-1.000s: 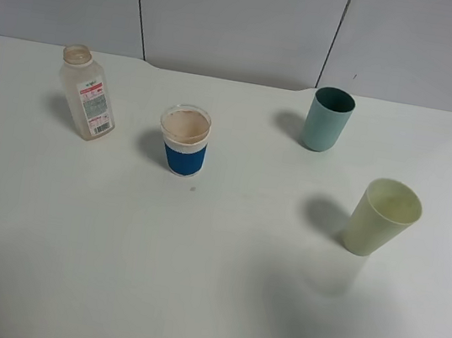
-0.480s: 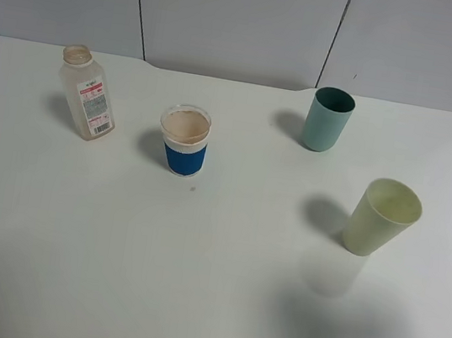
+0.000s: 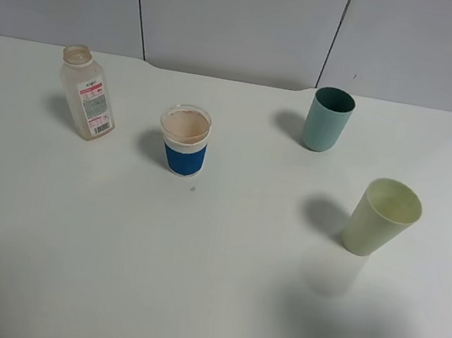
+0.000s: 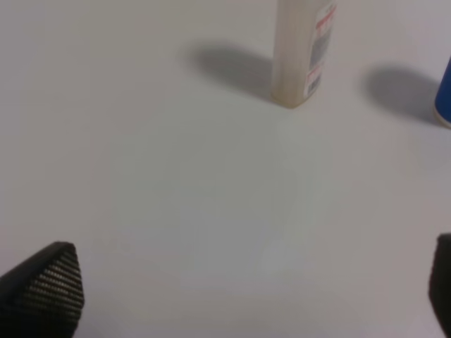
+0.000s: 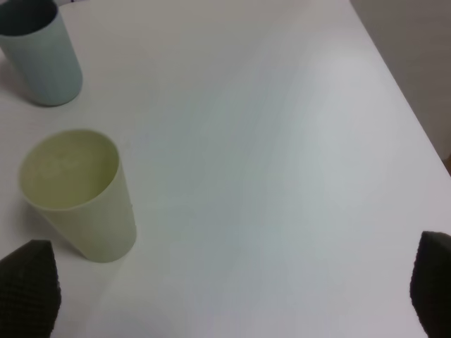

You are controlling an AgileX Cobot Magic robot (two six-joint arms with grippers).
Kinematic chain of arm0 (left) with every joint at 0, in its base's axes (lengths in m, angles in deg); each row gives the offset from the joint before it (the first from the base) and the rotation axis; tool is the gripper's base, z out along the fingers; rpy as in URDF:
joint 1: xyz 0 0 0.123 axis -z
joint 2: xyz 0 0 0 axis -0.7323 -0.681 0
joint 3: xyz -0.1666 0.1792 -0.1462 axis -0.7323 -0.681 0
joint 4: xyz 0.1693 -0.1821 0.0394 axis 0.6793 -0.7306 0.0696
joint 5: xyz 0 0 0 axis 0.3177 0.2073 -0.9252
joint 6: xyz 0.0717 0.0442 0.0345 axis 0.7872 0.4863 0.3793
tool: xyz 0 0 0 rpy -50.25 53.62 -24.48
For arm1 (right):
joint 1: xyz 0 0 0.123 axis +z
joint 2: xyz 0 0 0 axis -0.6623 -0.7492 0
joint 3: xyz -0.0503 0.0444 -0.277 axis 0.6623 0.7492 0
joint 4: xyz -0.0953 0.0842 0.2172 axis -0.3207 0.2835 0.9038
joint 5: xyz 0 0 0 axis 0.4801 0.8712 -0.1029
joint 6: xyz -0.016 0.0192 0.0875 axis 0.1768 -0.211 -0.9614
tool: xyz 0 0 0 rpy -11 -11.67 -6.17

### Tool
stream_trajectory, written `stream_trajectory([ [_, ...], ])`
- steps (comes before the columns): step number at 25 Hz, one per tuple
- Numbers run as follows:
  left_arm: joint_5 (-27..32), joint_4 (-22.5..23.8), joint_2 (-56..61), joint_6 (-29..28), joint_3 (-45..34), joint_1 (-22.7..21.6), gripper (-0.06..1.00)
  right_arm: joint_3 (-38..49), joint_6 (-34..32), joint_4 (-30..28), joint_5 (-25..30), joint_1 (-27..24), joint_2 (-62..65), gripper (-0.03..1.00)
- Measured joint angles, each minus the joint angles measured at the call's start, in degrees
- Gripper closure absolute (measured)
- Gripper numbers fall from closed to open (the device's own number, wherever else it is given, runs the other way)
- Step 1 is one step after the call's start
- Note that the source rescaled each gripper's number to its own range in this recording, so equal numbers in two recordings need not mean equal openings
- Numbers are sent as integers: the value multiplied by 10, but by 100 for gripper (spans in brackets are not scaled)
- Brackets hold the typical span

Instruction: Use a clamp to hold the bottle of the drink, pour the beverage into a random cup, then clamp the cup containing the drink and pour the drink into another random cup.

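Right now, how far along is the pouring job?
Looks like the start: the uncapped bottle stands upright and untouched, apart from the three cups. Nothing is in hand; the left tool and right tool are open and empty. Both pours remain.

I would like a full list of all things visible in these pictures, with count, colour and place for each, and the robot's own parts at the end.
bottle: one, clear plastic with a white and red label, no cap, upright at the far left of the table.
blue cup: one, white with a blue band, brownish inside, right of the bottle.
teal cup: one, teal, upright at the far right-centre.
pale green cup: one, pale yellow-green, upright on the right, nearer than the teal cup.
table: one, white, bearing everything.
wall panels: grey, behind the table.
left gripper: one, black, open, holds nothing, over bare table.
right gripper: one, black, open, holds nothing, beside the pale green cup.
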Motion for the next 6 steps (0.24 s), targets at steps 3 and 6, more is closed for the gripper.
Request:
stream_trajectory([
  [3,0,0,0,0,0,0,-6,0,0,0,0,0,0,-3],
  [6,0,0,0,0,0,0,-6,0,0,-1,0,0,0,-3],
])
